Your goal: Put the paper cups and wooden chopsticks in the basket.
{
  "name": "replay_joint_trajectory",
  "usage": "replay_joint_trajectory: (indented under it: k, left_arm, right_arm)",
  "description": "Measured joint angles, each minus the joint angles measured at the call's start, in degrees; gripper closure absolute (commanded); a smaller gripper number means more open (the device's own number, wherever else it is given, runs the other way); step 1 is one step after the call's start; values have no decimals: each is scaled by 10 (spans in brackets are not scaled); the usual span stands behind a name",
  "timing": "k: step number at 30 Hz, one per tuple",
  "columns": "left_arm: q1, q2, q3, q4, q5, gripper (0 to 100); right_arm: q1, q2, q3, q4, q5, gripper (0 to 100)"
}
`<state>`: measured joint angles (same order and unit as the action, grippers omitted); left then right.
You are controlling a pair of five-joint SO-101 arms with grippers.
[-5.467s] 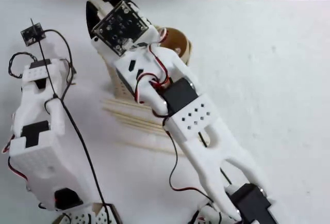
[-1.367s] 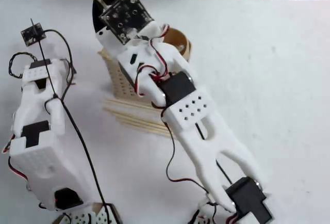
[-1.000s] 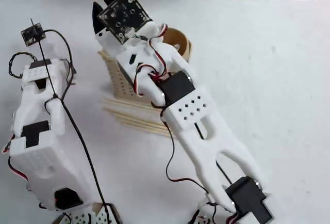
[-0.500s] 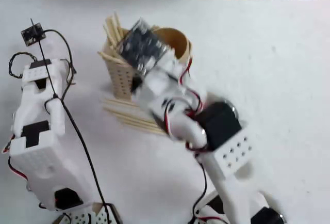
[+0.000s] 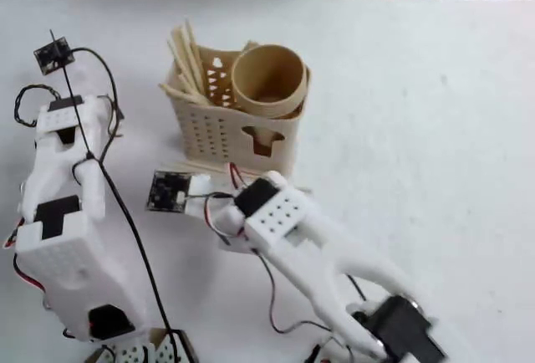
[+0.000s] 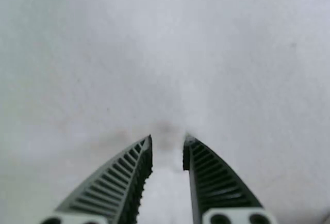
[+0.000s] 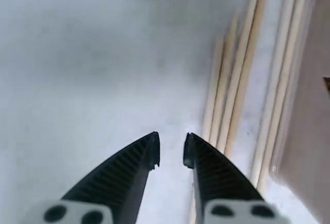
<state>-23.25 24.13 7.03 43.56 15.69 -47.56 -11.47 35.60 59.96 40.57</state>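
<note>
While the left arm [image 5: 63, 196] lay folded at the left side of the white desk [image 5: 435, 112], the left gripper [image 6: 167, 142] hung over bare surface, its fingers [image 6: 129, 175] a narrow gap apart with nothing between them. The right gripper [image 7: 171, 144] pointed down at the desk just beside several loose wooden chopsticks [image 7: 234, 90], its fingers likewise slightly parted and empty. Just beyond those sticks stood the basket [image 5: 221, 133], a bundle of chopsticks [image 5: 188, 58] leaning in its left end and a paper cup [image 5: 267, 83] upright at its right.
</note>
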Motion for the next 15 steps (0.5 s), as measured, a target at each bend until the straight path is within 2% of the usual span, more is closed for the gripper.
replay_joint_trajectory:
  k: [6, 9, 15]
  left_arm:
    - [0, 0, 0, 0, 0, 880]
    - [0, 0, 0, 0, 0, 880]
    - [0, 0, 0, 0, 0, 880]
  right_arm:
    - [12, 76, 2, -94, -4, 847]
    - [40, 81, 2, -129, -40, 847]
    - [106, 81, 8, -127, -76, 855]
